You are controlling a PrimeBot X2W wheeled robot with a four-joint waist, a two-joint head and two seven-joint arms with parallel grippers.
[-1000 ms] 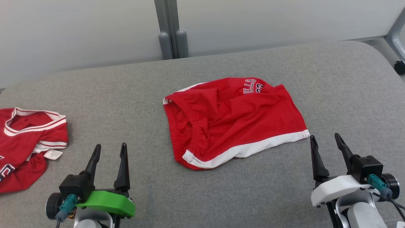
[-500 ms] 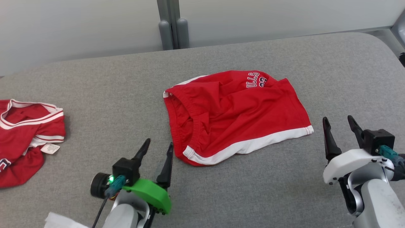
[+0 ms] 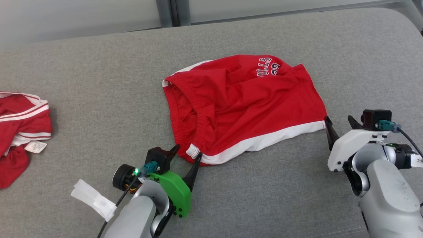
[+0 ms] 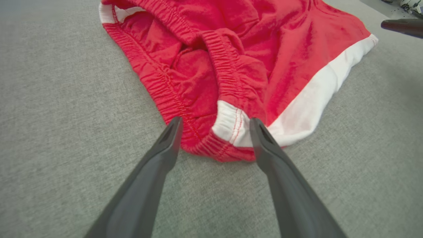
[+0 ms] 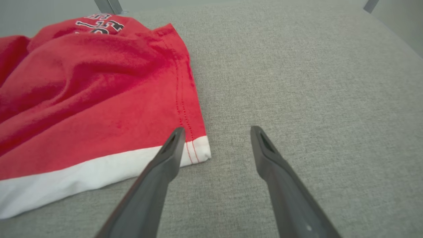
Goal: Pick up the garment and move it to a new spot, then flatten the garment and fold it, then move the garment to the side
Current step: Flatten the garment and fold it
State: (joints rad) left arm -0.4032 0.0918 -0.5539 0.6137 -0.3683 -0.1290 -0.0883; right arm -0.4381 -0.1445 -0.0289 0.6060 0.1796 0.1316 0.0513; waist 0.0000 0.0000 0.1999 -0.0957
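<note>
Lying rumpled near the middle of the grey cushioned surface, the red shorts show in the head view with their waist opening facing left and a white hem band along the near edge. The left gripper stands wide, holding nothing, with its tips at the near left corner of the shorts. The right gripper is also spread and empty, one finger just beside the near right hem corner. A red jersey lies well apart at the left edge, with bare cushion between it and the shorts and more bare cushion behind and to the right. In the left wrist view the two dark fingers flank the corner where the gathered elastic waistband meets the white hem band; whether they touch the cloth I cannot tell. In the right wrist view one finger overlaps the stitched hem corner, and the other stands over plain grey fabric that runs open to the rounded far edge.
</note>
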